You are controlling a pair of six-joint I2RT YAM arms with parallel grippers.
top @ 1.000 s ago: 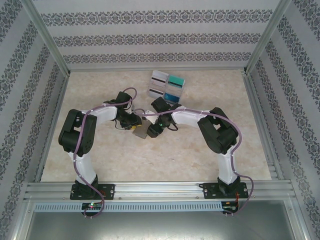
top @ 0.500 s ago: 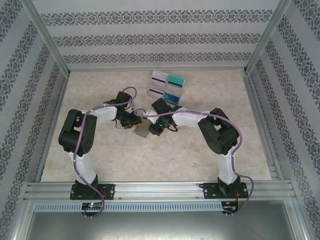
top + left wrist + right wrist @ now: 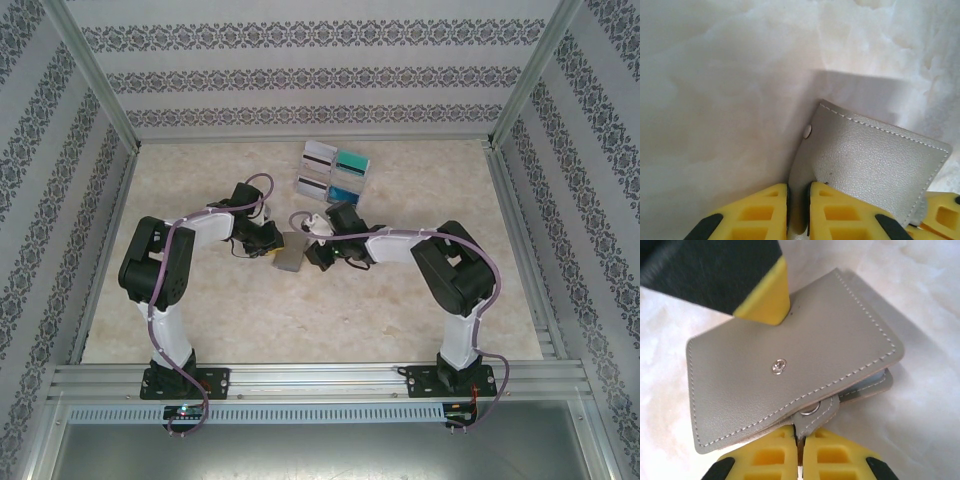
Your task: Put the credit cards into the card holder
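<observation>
Beige marbled tabletop [image 3: 200,320] fills my overhead feed, boxed in by patterned walls [image 3: 300,70]. Near the far edge stands a four-part rack [image 3: 333,172] with the credit cards [image 3: 318,155] in it: white-grey striped ones on the left, teal and blue on the right.

Mid-table, well short of the rack, the grey card holder [image 3: 291,256] sits between my two arms. The left gripper [image 3: 272,244] meets it from the left, the right gripper [image 3: 312,251] from the right.

On the left wrist feed, the left gripper [image 3: 799,212] has its yellow fingers [image 3: 762,212] pressed onto the card holder [image 3: 870,165] at its edge. On the right wrist feed, the right gripper [image 3: 800,452] pinches the holder's snap tab [image 3: 812,411], which sits off the stud [image 3: 779,366] on the folded cover [image 3: 790,355] (the flap gapes slightly at the right). Whether the holder rests on the table I cannot tell.
</observation>
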